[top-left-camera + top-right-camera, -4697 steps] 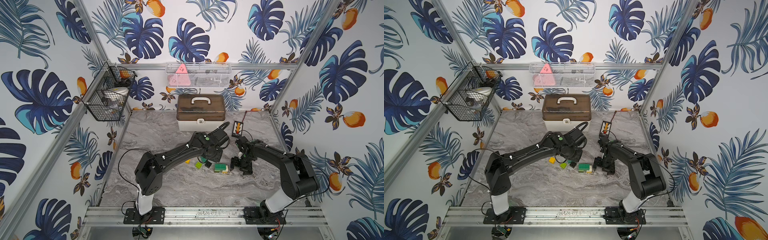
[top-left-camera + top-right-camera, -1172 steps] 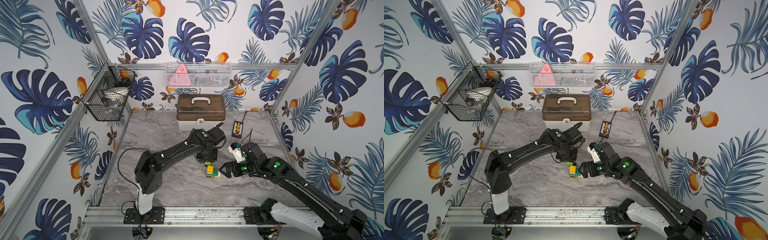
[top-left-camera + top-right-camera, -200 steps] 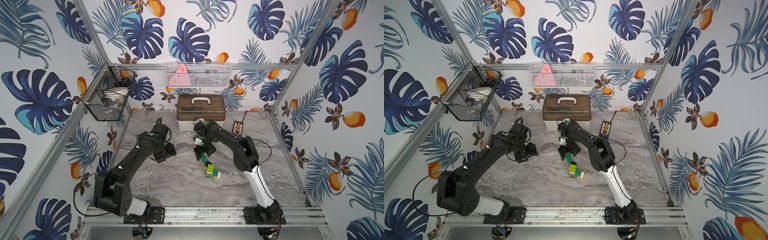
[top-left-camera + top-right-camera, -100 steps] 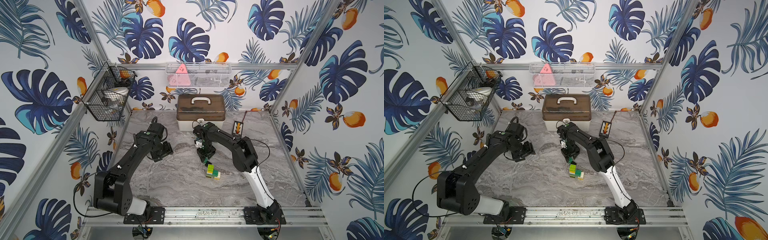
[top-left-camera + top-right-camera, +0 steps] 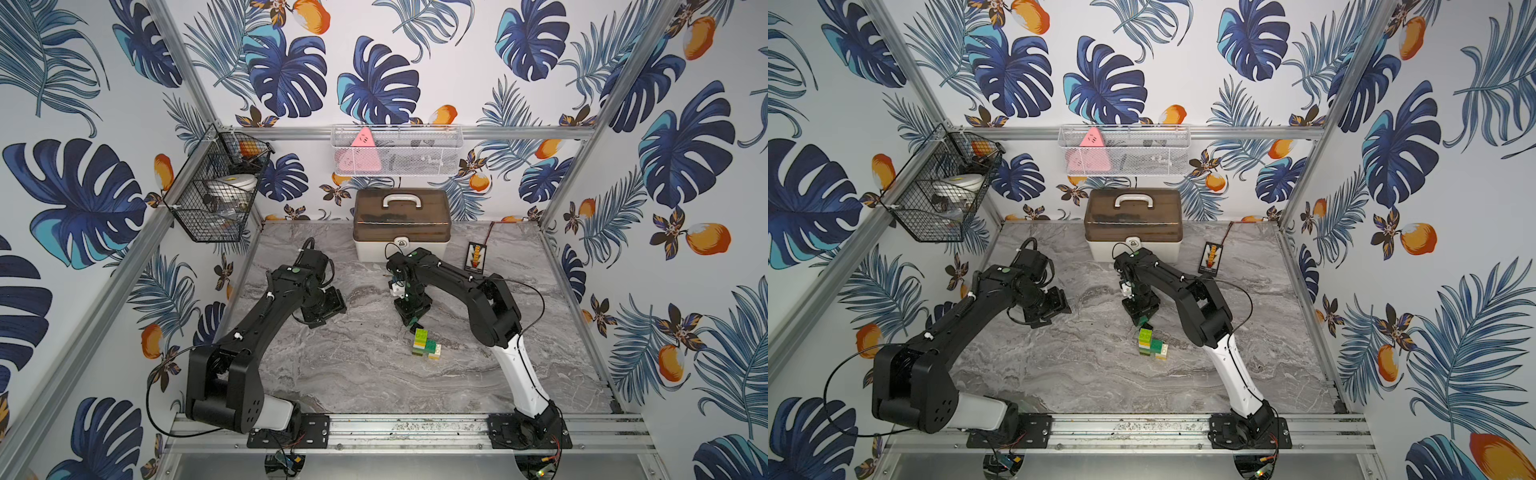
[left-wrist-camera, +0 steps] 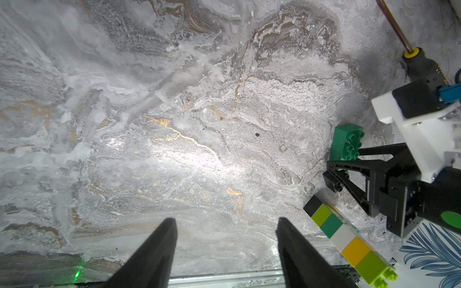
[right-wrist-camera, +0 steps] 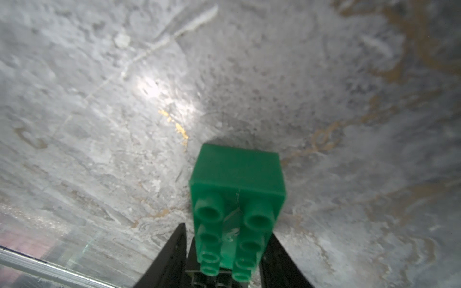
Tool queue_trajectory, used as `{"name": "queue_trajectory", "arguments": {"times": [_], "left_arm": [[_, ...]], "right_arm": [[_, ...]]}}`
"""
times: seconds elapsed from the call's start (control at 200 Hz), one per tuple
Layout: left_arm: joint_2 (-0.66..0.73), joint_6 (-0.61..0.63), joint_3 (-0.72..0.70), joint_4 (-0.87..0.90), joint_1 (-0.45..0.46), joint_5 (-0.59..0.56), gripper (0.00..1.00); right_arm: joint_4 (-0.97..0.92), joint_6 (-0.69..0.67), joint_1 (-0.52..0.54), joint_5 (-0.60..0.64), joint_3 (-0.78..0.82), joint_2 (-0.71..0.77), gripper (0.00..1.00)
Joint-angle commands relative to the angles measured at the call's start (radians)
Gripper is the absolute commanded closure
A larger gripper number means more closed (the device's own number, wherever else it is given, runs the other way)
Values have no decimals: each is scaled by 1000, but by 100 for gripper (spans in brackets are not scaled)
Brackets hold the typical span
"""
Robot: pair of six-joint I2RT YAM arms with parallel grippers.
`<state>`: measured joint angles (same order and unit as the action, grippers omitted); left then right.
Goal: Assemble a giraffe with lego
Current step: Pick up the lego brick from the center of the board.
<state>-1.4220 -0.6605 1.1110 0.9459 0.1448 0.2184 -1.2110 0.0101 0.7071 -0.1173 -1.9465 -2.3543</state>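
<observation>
Right wrist view: the right tool (image 7: pixel 227 230) has its part-open fingers around a green brick (image 7: pixel 237 189), not yet closed on it. The studs face the camera and the brick's far end points down at the marbled bench (image 7: pixel 99 99). I cannot tell whether that end touches the bench. A dark studded piece shows just under the brick, too cut off to name.

Left wrist view: the left tool (image 6: pixel 225 220) stands spread, with nothing between its fingers and only bare bench beneath. The same view takes in the right tool with the green brick at its tips and a small black brick (image 6: pixel 334 183) close by the fingertips. It also shows the giraffe (image 6: pixel 346 239) standing upright on the bench, a column striped black, lime, green, white, yellow and lime, with studs at the lime end. A screwdriver (image 6: pixel 419 62) lies beyond the right tool.

In both top views the giraffe (image 5: pixel 426 343) (image 5: pixel 1152 343) stands near the middle of the bench, just in front of the right tool and apart from it. The left tool hangs well off to its left. A box (image 5: pixel 401 224) with a handle stands at the back wall.
</observation>
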Motion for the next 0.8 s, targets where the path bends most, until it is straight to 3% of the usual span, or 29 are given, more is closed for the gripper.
{"name": "queue_trajectory", "arguments": {"times": [0.0, 0.17, 0.355, 0.55, 0.796], "left_arm": [[7, -12, -7, -7, -3, 22, 31], [7, 0, -16, -4, -2, 27, 31], [2, 16, -16, -4, -2, 29, 31], [-5, 19, -10, -7, -2, 38, 31], [-15, 49, 7, -3, 11, 25, 31]], "right_arm": [[101, -12, 3, -1, 17, -12, 52], [126, -9, 3, 16, 28, -13, 56], [188, 11, 3, 19, 75, 13, 72], [233, 12, 4, 30, 105, 50, 81], [205, -2, 3, 95, 71, 159, 83]]}}
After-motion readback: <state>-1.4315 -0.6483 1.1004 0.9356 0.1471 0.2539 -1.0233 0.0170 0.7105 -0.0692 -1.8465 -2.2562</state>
